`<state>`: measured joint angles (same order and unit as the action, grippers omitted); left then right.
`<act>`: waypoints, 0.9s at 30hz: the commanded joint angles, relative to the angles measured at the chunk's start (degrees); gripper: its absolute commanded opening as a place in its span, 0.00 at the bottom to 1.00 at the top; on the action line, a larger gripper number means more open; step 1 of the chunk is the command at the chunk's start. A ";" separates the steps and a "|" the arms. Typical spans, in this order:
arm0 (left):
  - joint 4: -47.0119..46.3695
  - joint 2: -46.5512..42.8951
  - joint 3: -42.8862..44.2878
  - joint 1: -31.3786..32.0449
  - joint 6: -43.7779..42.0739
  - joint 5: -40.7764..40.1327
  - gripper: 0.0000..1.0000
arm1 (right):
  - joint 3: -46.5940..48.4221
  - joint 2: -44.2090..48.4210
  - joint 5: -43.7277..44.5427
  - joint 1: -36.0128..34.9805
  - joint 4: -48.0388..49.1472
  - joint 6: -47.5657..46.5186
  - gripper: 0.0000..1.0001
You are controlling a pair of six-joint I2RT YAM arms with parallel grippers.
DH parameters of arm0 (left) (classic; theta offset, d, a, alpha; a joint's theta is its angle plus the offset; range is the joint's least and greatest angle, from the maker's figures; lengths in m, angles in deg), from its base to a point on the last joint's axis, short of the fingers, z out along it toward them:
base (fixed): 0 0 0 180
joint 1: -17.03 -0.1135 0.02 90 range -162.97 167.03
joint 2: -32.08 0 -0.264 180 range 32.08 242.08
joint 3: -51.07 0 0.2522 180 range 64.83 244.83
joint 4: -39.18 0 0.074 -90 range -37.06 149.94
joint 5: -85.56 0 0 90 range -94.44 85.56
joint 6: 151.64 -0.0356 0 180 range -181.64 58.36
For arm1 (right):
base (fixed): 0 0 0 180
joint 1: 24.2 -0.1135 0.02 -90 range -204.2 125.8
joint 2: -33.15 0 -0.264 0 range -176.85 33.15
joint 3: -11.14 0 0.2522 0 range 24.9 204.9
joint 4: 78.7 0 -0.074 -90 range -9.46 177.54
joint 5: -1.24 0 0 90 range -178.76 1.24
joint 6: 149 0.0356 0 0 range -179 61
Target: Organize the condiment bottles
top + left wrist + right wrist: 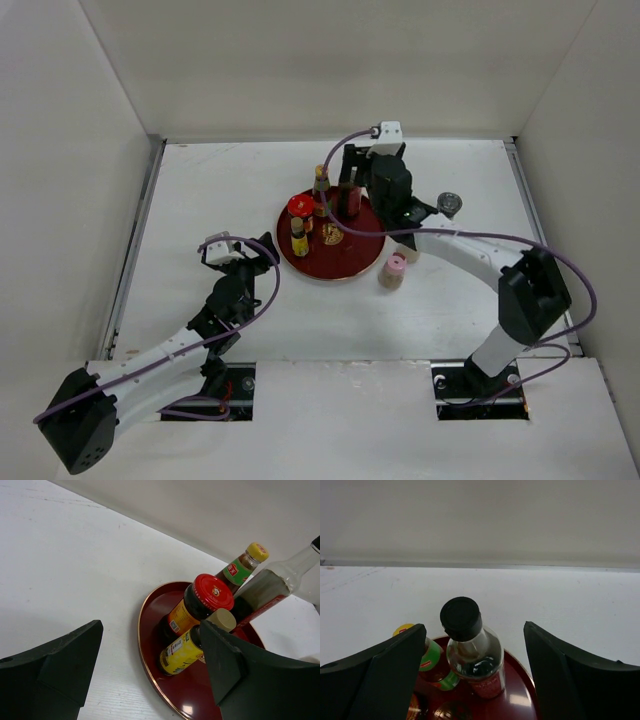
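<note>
A round red tray (352, 262) holds several condiment bottles: a red-lidded one (299, 207), a yellow-labelled one (299, 239), a green-labelled yellow-capped one (321, 181) and a tall dark-sauce bottle (347, 196). My right gripper (350, 172) is open over the tray's back. In the right wrist view the gripper (475, 626) has the tall bottle (472, 655) between its fingers without touching it, and the green-labelled bottle (434, 661) is at the left. My left gripper (263, 248) is open and empty just left of the tray. Its wrist view (150, 630) shows the red-lidded bottle (207, 594) and the yellow-labelled bottle (181, 652).
A pink-topped cream shaker (393, 270) stands on the table just right of the tray's front. A grey-topped shaker (449, 204) stands further right, beside my right arm. White walls close in the table at the back and both sides.
</note>
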<state>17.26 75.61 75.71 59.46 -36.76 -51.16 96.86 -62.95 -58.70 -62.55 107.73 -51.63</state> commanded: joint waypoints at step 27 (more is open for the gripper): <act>-2.03 -0.11 0.29 0.41 0.69 0.49 0.78 | -35.05 33.88 4.13 -10.83 -30.22 23.22 0.87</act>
<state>17.44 76.11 75.71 59.59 -36.72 -51.12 61.45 -27.21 -53.06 -74.00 74.13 -28.55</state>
